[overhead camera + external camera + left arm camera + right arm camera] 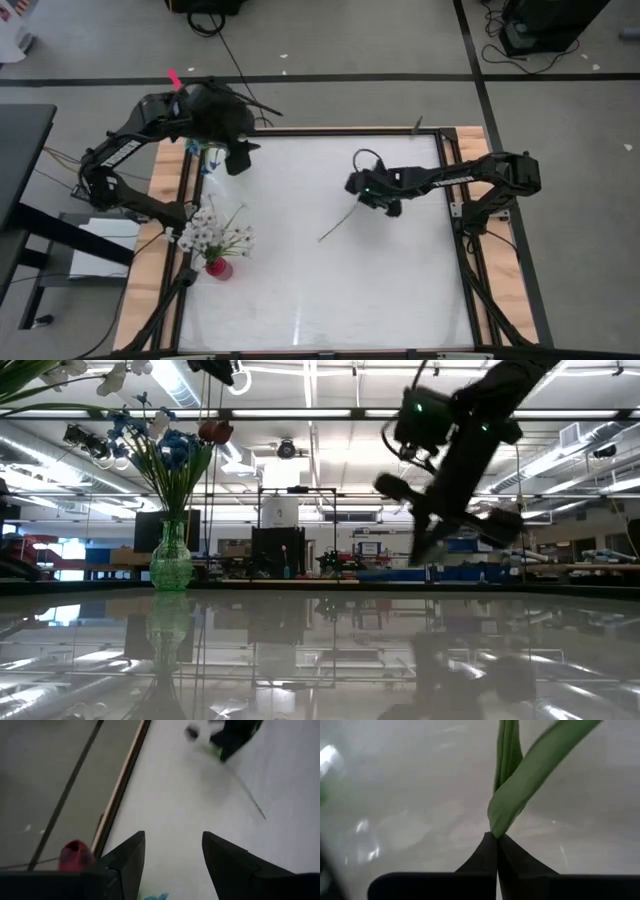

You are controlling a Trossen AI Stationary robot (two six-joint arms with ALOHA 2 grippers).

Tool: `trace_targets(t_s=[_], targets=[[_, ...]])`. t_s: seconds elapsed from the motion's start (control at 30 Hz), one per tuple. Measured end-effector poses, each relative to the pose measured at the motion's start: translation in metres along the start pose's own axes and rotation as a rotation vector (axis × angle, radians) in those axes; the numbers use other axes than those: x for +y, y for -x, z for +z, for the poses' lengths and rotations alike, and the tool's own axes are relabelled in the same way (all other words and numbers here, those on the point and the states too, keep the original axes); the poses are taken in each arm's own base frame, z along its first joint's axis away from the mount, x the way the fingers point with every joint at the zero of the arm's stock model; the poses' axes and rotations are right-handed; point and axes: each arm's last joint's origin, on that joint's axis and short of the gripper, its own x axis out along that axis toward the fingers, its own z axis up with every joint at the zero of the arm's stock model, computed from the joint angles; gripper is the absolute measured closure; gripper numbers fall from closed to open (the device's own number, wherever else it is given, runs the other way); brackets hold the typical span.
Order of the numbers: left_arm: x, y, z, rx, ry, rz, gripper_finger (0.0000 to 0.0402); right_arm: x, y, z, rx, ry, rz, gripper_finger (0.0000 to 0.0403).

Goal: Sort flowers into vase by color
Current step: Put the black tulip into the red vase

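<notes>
My right gripper (387,203) hovers over the middle of the table, shut on a green flower stem (338,226) that slants away toward the near-left. In the low view it (425,545) hangs above the tabletop. A green glass vase (170,560) of blue flowers (165,445) stands at the table's far-left edge, with a dark red head (75,855) among them. My left gripper (237,160) is half open, high above the table to the right of that vase. A small red vase (218,266) near the left edge holds white flowers (210,235). My right gripper pinches green leaves (506,812) of the flower at the very tips of its shut fingers (487,852). The fingers point down at a slant. The thin stem end (323,238) sticks out sideways toward the near-left; whether it touches the table I cannot tell.
The white tabletop (330,290) is framed by wooden rails (140,270) and dark posts at the sides. Both vases stand along the left edge. Cables and equipment lie on the floor beyond the far edge.
</notes>
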Motion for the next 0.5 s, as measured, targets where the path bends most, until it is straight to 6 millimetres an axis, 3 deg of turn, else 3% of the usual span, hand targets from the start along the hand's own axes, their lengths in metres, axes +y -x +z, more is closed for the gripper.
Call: trace_targets(t_s=[0.27,0.5], targets=[[-0.007,0.007,0.001,-0.068,0.105,-0.253,0.0218,0.061,0.033,-0.025,-0.02,0.477,0.399,0.0399],[-0.008,0.008,0.011,-0.146,0.277,-0.276,0.0215,0.107,0.084,-0.049,-0.181,0.993,0.656,0.04]])
